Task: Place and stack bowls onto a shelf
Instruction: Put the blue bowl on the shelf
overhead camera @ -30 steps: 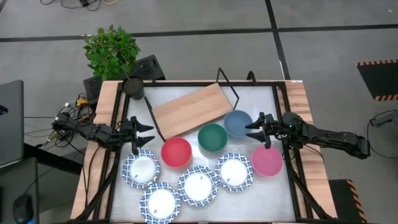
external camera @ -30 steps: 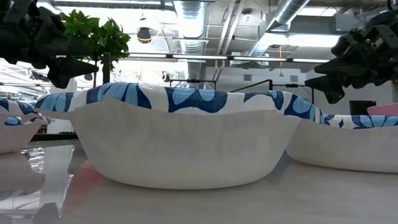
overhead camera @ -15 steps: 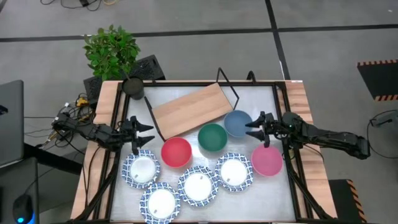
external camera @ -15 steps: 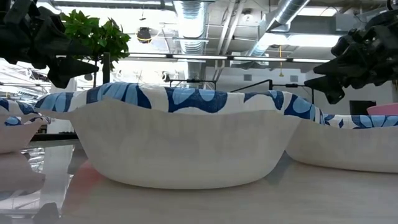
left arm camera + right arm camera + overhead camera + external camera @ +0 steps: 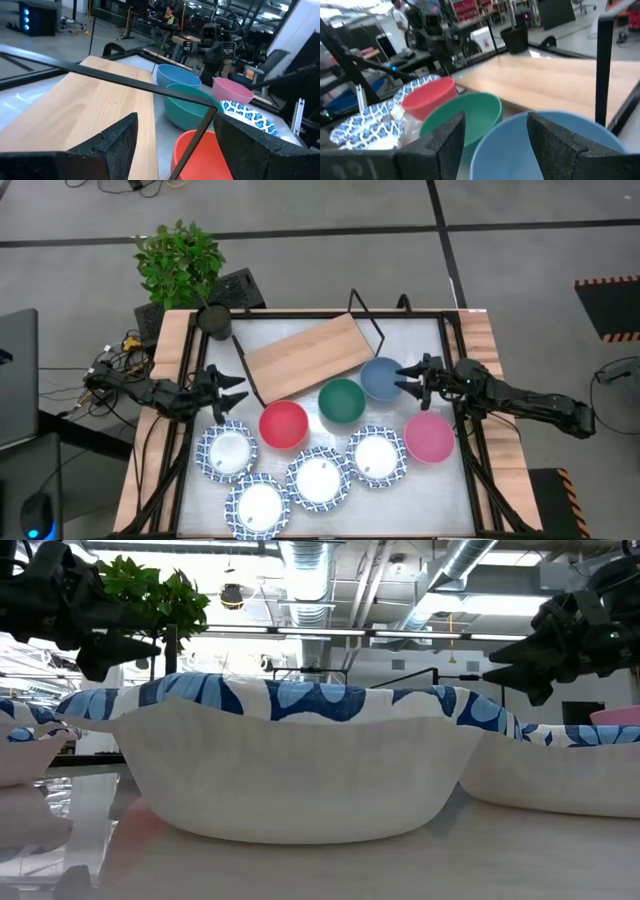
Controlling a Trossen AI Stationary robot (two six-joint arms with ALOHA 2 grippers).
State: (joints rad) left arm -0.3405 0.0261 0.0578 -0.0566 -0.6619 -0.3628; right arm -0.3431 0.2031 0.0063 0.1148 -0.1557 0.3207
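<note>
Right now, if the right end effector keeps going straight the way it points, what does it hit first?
Most likely the blue bowl: the right end effector, open, points at its rim. Height above it is unclear.

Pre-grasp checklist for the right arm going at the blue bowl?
1. Right gripper open: ok, fingers spread.
2. Aligned with blue bowl: ok, fingers at its rim, either side in the wrist view.
3. Blue bowl free: cannot tell, green bowl sits close beside it.
4. Shelf board bare: ok.
5. Left gripper out of the way: ok, open near the red bowl.
6. Pink bowl apart from the arm: cannot tell.
</note>
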